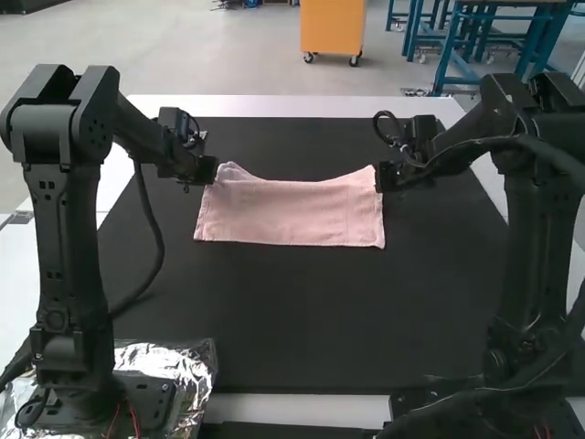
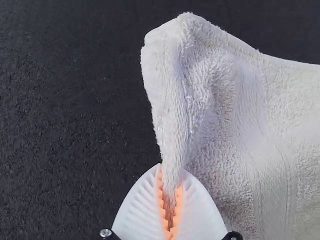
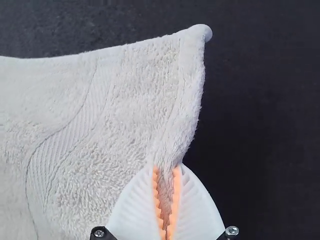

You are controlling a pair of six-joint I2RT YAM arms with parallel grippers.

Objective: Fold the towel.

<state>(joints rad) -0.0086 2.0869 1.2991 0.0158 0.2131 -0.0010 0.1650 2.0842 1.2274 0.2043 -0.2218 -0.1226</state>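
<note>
Near left, crumpled foil (image 1: 151,355) by the base of my L arm (image 1: 64,229); can't tell if it lines a tray or just wraps smth. No container needed for the job IMO: the fold gets made on the black mat (image 1: 302,320) atop the table (image 1: 347,105).

Farther off, mid-table, the pink towel (image 1: 292,212) spans btwn my two grips, near edge fairly straight, far edge dipping in the middle. Can't tell whether it's one layer or more.

My L fingers (image 2: 137,210) are closed on the towel's left side, just short of its far corner; cloth is bunched btwn the orange pads, w/ the corner poking out past the tips. My R fingers (image 3: 200,210) pinch the right side the same way.

Handling: soft, floppy terry, prob. light. Nothing fragile; nap should grip well vs. ribbed pads, so low slip risk. Won't hold its own shape, so keep light tension L–R or the middle sags & creases. Best hold = these far corners, both moved tog. at equal ht. toward the near edge.
</note>
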